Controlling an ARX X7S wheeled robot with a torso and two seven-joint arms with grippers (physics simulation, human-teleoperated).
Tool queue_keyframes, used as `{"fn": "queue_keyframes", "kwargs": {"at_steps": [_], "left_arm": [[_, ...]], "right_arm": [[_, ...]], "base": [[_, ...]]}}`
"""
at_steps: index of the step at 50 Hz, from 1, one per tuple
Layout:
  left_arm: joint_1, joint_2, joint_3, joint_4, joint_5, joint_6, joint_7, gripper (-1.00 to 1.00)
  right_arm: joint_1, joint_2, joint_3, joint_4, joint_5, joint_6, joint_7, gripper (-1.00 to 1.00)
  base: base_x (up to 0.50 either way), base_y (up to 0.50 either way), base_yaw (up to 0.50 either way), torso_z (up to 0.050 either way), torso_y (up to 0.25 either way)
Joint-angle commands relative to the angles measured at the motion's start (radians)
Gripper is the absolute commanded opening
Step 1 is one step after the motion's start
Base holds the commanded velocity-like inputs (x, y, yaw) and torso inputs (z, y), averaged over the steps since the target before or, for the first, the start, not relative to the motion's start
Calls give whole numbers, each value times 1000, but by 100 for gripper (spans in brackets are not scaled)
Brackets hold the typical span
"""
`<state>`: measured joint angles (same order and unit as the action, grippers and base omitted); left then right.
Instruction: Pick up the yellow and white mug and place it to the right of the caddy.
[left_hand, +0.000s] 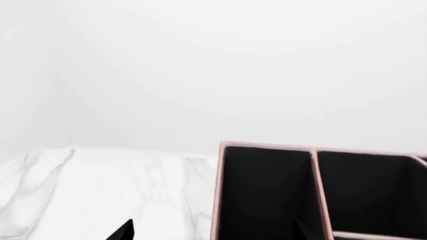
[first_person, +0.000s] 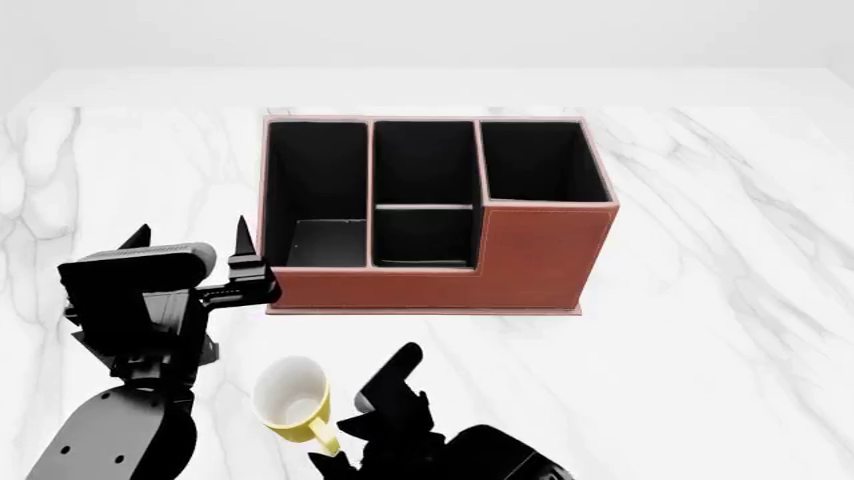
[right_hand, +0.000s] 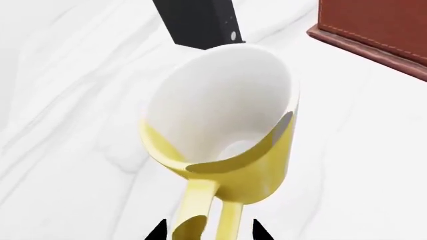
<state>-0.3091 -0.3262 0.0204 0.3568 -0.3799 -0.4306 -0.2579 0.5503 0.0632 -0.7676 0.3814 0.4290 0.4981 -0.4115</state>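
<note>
Right gripper (right_hand: 207, 231) clamps the mug (first_person: 294, 398) by its handle (right_hand: 200, 210) — near the caddy (first_person: 441, 215); left gripper (first_person: 190, 240) spread wide, empty.

A white marble table (first_person: 721, 330) carries the reddish-brown caddy (first_person: 534, 265) near its middle, with the yellow and white mug (first_person: 294, 400) just in front.

The head view is showing the yellow and white mug (right_hand: 220, 130) handle and the right gripper (right_hand: 207, 231), including its grip.
</note>
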Motion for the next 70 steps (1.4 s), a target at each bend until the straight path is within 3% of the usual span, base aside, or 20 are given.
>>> {"fn": "queue_keyframes", "kwargs": {"at_steps": [1,16,29,70], "left_arm": [[-1,-3,1,-2,-4,2,-2,100],[1,-6,6,-1,-7,4,-6,100],[-1,-9,7,0,-11,4,-11,100],[0,-22,6,14,-31,0,-23,100]], "right_arm": [[21,-10,-13,39,8,-11,-3,-100],[7,17,-27,-17,24,0,25,-100],[-22,95,-22,-231,32,70,112,-100],[-44,207,26,-455,15,160,291,-100]], "base": [[0,0,0,0,0],[0,0,0,0,0],[0,0,0,0,0],[0,0,0,0,0]]}}
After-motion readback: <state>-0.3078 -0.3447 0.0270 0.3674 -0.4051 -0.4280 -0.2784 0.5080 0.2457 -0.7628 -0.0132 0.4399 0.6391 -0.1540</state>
